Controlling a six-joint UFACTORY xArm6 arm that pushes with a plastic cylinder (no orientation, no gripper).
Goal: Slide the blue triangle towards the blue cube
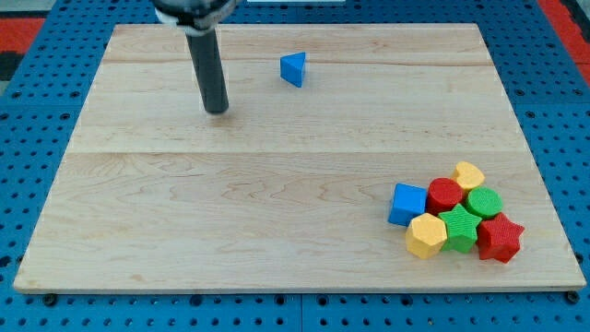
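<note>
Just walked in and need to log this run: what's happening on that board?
An arm's rod is touching none of the blocks on a wooden board. My tip sits apart from the blue triangle, to its left and slightly lower in the view. The blue cube lies far off at lower right, at the left edge of a cluster of red, green and yellow blocks.

A robotics lab bench is indicated. A pale wooden board (295, 175) is laid on a blue perforated base (37, 101), whose regular holes are seen beyond every edge of the board. Red panels (18, 23) are glimpsed past the top corners.
</note>
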